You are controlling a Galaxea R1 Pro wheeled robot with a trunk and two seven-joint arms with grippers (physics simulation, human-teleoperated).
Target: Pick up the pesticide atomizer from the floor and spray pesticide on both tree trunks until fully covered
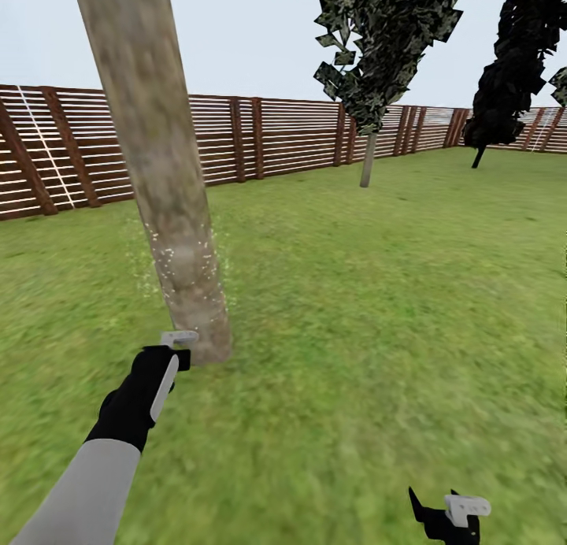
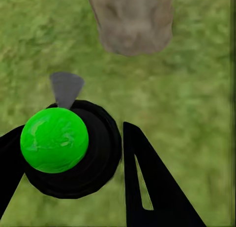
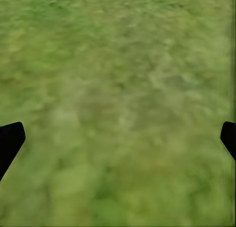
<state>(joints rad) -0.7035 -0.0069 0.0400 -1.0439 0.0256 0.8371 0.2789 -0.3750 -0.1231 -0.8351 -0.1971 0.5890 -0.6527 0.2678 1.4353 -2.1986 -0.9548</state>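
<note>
Green-capped atomizer (image 2: pixel 64 148), likely light and rigid, sits clamped in left hand (image 2: pixel 73 187), trunk (image 1: pixel 169 214) at twelve; right hand (image 3: pixel 118 138) open

1. the near trunk (image 1: pixel 157 175) is running off the head view's top edge, its foliage out of sight.
2. the left gripper (image 2: pixel 73 153) is hiding most of the atomizer (image 2: pixel 54 140).
3. the right gripper (image 1: pixel 447 513) is getting cropped by the bottom edge.
</note>
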